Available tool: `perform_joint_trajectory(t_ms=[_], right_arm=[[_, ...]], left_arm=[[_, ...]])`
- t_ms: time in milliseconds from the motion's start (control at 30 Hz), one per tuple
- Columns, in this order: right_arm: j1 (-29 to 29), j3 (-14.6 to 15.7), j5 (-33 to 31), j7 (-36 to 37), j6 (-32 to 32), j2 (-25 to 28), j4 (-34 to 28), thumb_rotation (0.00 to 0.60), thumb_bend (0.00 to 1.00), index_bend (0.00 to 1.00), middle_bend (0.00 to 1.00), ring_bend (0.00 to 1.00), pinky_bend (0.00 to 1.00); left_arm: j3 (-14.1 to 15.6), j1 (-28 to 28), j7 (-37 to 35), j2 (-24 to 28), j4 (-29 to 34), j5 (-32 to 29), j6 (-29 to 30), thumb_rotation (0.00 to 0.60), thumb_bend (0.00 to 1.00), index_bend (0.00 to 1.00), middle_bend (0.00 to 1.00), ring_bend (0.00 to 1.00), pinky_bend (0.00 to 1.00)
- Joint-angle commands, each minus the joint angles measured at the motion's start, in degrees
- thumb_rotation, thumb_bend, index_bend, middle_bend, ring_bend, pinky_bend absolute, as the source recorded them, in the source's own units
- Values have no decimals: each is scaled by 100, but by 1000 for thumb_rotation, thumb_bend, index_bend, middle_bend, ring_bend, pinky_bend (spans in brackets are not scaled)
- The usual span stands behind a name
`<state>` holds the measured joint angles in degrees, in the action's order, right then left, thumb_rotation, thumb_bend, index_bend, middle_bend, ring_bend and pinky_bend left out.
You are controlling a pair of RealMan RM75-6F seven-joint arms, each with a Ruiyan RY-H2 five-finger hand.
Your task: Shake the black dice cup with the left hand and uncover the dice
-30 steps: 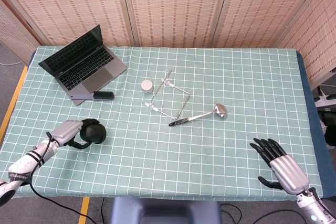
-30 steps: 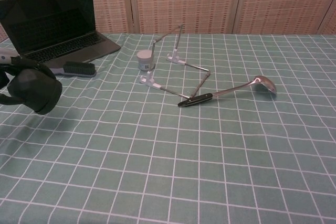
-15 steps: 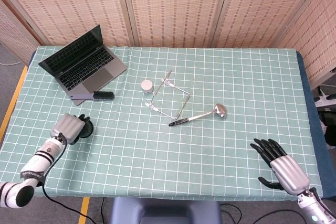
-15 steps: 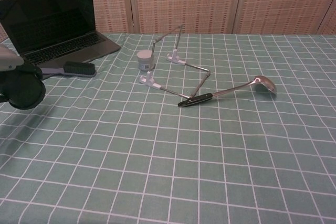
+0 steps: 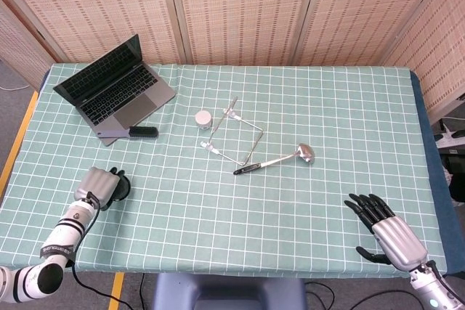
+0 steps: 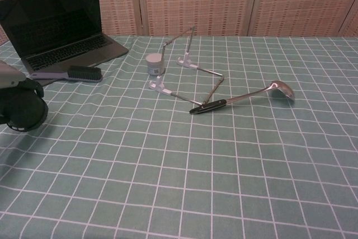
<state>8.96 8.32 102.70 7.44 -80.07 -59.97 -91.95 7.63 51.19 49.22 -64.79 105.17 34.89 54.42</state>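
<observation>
Head view: both hands show, with the table under a green checked cloth (image 5: 290, 107).
Left hand (image 5: 98, 184): wrapped around the black dice cup (image 5: 120, 186), fingers closed on its side, at the near left part of the table.
Black dice cup, head view: mostly hidden under the left hand, only a dark edge showing on the hand's inner side.
Black dice cup, chest view: at the far left edge (image 6: 22, 110), round dark body turned toward the camera, with a pale part of the left hand (image 6: 8, 74) above it; whether its rim touches the cloth cannot be told.
Dice: cannot be seen in either view.
Right hand (image 5: 389, 234): fingers spread apart and holding nothing, near the front right corner, well apart from the cup; seen in the head view only.
Laptop (image 5: 109, 85): open, beyond the left hand toward the back of the table.
Brush (image 5: 143, 132): just in front of the laptop, between it and the left hand.
White jar (image 5: 204, 118): small, well off to the left hand's inner side, near the table's middle.
Wire stand (image 5: 234, 139): just beside the white jar.
Ladle (image 5: 280, 159): black handle end touching the wire stand, bowl pointing toward the right hand's side.
</observation>
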Motion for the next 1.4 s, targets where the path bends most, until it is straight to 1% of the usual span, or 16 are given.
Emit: perform_joint_trajectory(t_ms=[33,133,233,300,467,533,600,633,700,767,800,833,900,1000,1167,1400], right_arm=[[4,6,0,15,12,-1,-3,600,151,0,0,0,0],[8,2,-13,59,10,3,3,600,151,0,0,0,0],[18,-1,-17,68,24,1,11,600,152,0,0,0,0],[22,-2,-21,70,31,-2,16,600,152,0,0,0,0],[21,2,-15,74,25,0,16,600,152,0,0,0,0],[12,1,-11,81,-1,6,15,600,152,0,0,0,0],[9,-1,-10,82,-13,7,17,600,152,0,0,0,0],[9,-2,-9,86,-14,7,17,600,152,0,0,0,0],[12,-4,-13,88,-9,7,19,600,152,0,0,0,0],[18,-3,-14,91,1,6,23,600,152,0,0,0,0],[21,-3,-15,92,6,7,22,600,151,0,0,0,0],[23,-3,-16,93,10,8,22,600,151,0,0,0,0],[23,-5,-18,97,6,8,23,600,151,0,0,0,0],[20,-6,-14,97,-5,10,19,600,151,0,0,0,0],[17,-6,-11,100,-15,12,19,600,151,0,0,0,0],[23,-5,-18,103,0,12,17,600,151,0,0,0,0]], left_arm=[[-54,-55,-318,-20,-124,174,-279,600,674,881,983,741,817],[-198,-114,-930,-167,-491,355,-769,600,652,859,966,731,804],[-202,-215,-1173,-297,-717,714,-801,600,617,809,923,702,769],[-164,-275,-1272,-393,-832,873,-832,600,592,755,878,673,733],[-58,-329,-1352,-655,-1129,1115,-935,600,554,697,823,643,658],[-36,-324,-1325,-727,-1197,1138,-928,600,533,648,777,620,632],[-28,-320,-1302,-773,-1231,1142,-907,600,501,541,682,573,602],[-26,-321,-1297,-796,-1245,1157,-888,600,485,465,615,536,584],[-24,-329,-1296,-822,-1253,1180,-853,600,461,272,461,439,547],[-32,-337,-1298,-842,-1251,1199,-807,600,439,109,321,346,510],[-41,-342,-1301,-854,-1255,1205,-782,600,424,40,237,285,481],[-55,-351,-1304,-874,-1267,1223,-737,600,416,17,195,252,465],[-82,-371,-1336,-909,-1291,1248,-688,600,399,0,95,173,420],[-118,-384,-1404,-940,-1338,1288,-689,600,397,0,21,102,382],[-158,-428,-1523,-945,-1373,1447,-657,600,392,0,0,4,314],[-215,-466,-1678,-879,-1335,1588,-667,600,359,0,0,0,199]])
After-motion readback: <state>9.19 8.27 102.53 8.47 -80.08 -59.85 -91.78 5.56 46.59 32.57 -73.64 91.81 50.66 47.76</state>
